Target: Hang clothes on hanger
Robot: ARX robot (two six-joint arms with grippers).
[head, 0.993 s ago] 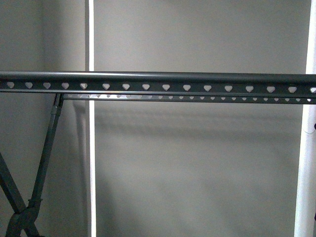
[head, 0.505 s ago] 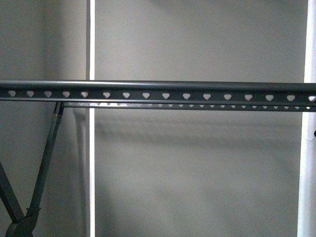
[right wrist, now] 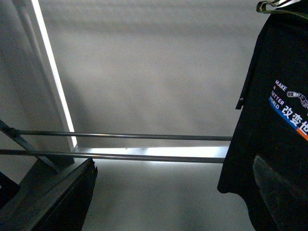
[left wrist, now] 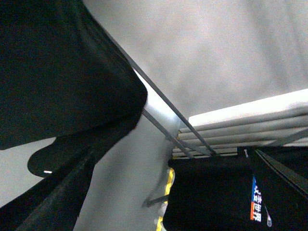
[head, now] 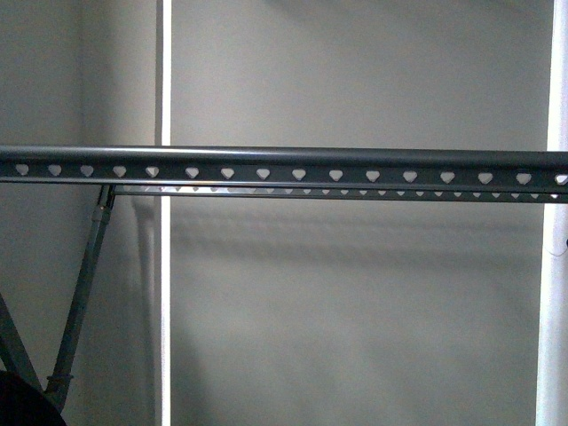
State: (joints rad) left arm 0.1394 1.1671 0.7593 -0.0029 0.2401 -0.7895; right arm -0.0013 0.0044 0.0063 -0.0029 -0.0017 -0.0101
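Now: black soft-fabric T-shirt (left wrist: 57, 72) sits close to the left wrist lens, upper left of frame; long dark grey metal rail with heart-shaped holes (head: 284, 165) spans the front frame, shirt not yet on it.
Shirt likely light, limp, apt to slide off smooth metal; best taken at the shoulders beside the neck, near the white label (left wrist: 47, 171). Second black shirt with coloured print (right wrist: 269, 120) hangs at right of the right wrist frame. Fingers of left gripper and right gripper not made out; cannot tell whether spread or pinching.
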